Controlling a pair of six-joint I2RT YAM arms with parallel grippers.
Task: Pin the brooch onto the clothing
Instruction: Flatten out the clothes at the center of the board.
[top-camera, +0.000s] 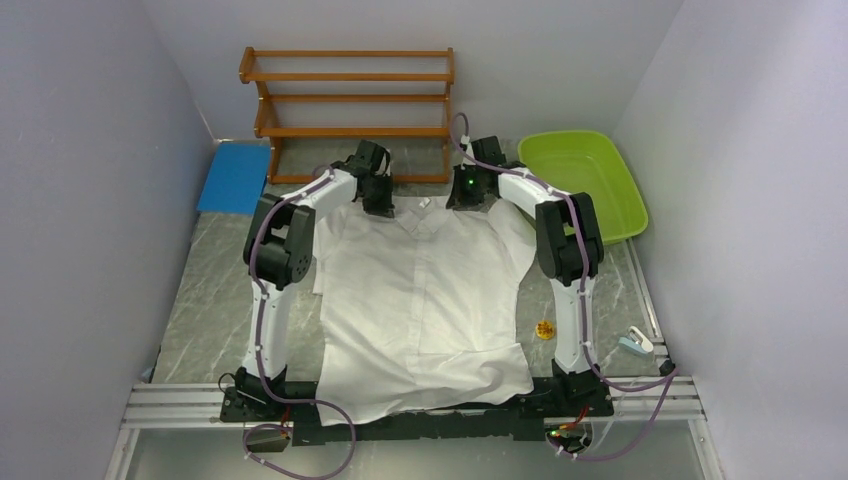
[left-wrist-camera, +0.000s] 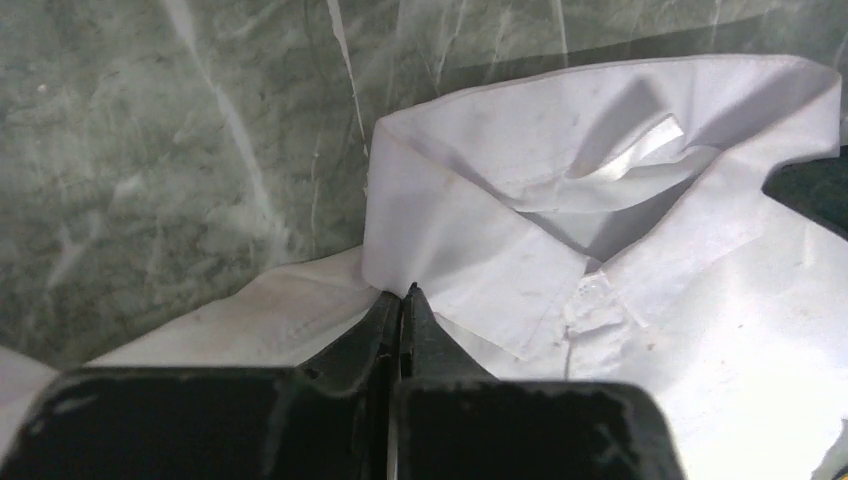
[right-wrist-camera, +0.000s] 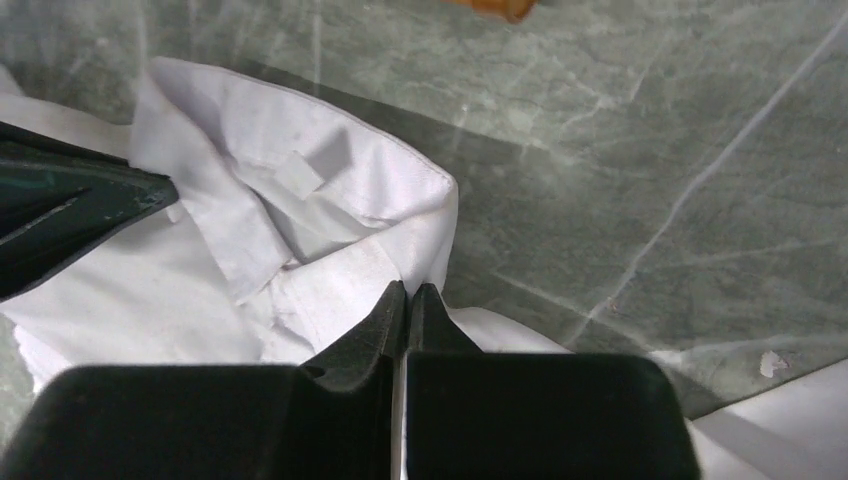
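Shirt — large, white, short-sleeved, thin crumply cloth — lies flat on grey marble-look table btwn the arms, collar at far end. Left gripper & right gripper each clenched on cloth just beside collar, one per shoulder. Small round yellow-orange brooch on table by right arm — near shirt's edge, not touching.

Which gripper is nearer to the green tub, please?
Right. The right gripper is at the shirt collar, just left of the green tub; the left gripper is farther left.
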